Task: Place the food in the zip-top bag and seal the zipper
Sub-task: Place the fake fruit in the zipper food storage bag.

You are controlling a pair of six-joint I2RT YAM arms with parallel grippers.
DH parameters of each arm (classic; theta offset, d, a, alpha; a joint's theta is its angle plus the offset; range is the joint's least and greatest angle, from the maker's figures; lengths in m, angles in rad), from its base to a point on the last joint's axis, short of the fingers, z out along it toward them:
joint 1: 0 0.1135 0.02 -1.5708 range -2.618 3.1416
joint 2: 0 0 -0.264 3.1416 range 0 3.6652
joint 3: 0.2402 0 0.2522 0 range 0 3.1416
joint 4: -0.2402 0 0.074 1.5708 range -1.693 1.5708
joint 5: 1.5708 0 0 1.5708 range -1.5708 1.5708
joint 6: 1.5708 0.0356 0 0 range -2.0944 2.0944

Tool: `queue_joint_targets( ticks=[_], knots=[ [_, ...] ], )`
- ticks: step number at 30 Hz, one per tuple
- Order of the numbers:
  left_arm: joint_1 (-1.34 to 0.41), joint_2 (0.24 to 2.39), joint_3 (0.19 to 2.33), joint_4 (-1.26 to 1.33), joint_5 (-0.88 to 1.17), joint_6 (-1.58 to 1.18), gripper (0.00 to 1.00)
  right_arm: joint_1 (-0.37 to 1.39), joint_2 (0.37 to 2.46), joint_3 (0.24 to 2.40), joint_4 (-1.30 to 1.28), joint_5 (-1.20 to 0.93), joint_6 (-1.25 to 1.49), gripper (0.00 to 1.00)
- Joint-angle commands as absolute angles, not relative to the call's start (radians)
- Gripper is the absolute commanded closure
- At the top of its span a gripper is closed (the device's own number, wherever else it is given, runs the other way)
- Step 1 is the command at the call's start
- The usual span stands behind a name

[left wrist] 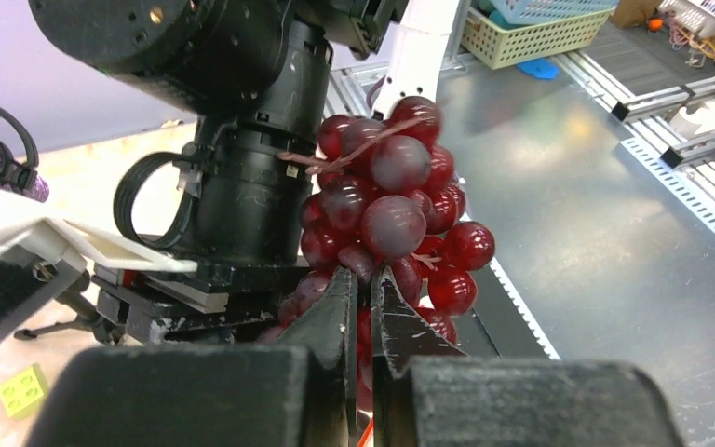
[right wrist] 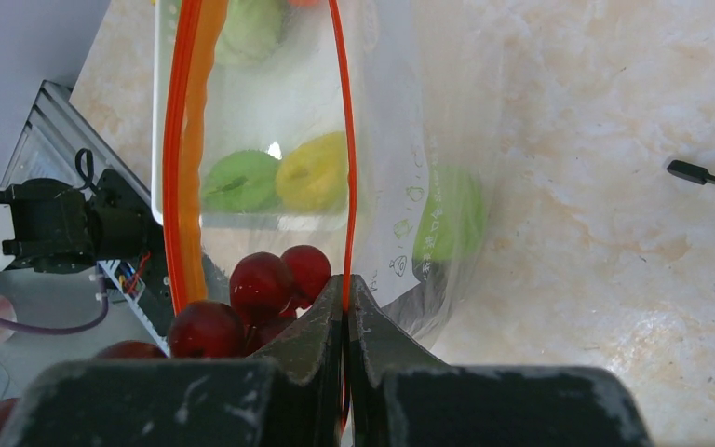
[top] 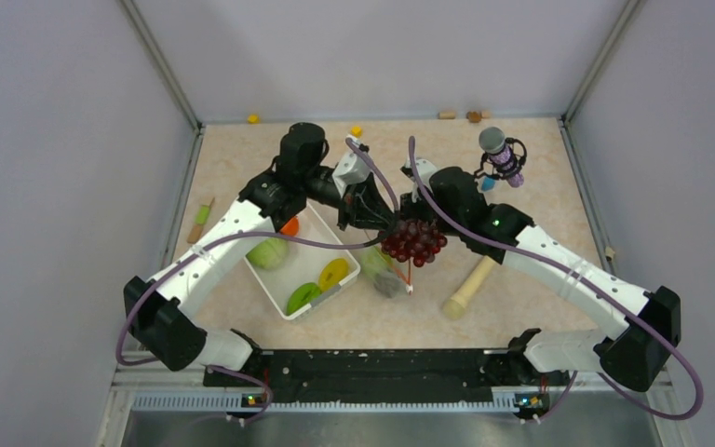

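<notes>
The dark red grape bunch [top: 414, 240] hangs above mid-table, at the open mouth of the clear zip-top bag [top: 389, 277]. My left gripper [top: 382, 222] is shut on the grape bunch [left wrist: 391, 200], its jaws pinched on the bunch's lower part [left wrist: 365, 272]. My right gripper [top: 417, 214] is shut on the red-orange zipper [right wrist: 342, 140] and holds that edge of the bag [right wrist: 400, 158] up; its jaws meet on the strip [right wrist: 345, 279]. Grapes [right wrist: 261, 284] sit between the two zipper strips. A light-green piece [right wrist: 447, 223] lies inside the bag.
The white basket [top: 326, 237] at left centre holds a pale-green cabbage [top: 267, 252], an orange [top: 289, 225], a yellow piece [top: 333, 273] and a green piece [top: 303, 296]. A beige wooden rod [top: 468, 287] lies right of the bag. A microphone-like stand [top: 501, 156] is at the back right.
</notes>
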State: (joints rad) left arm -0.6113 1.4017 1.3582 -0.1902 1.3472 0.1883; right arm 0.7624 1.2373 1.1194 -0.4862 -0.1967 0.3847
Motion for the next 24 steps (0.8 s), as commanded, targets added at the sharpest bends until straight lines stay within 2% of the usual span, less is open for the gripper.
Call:
queue_joint_targets(
  ticks=[1, 7, 13, 24],
  knots=[
    [-0.613, 1.390, 1.413, -0.462, 1.259, 0.478, 1.00, 0.756, 1.202, 1.123, -0.452, -0.210, 0.377, 1.00],
    [-0.613, 1.395, 1.422, -0.600, 1.090, 0.590, 1.00, 0.756, 1.200, 1.124, -0.451, -0.214, 0.377, 1.00],
    [-0.612, 1.404, 1.439, -0.619, 0.937, 0.597, 1.00, 0.756, 1.192, 1.124, -0.455, -0.206, 0.376, 1.00],
    [-0.608, 1.366, 1.313, -0.376, 0.629, 0.389, 1.00, 0.756, 1.196, 1.125, -0.459, -0.196, 0.373, 1.00]
  ],
)
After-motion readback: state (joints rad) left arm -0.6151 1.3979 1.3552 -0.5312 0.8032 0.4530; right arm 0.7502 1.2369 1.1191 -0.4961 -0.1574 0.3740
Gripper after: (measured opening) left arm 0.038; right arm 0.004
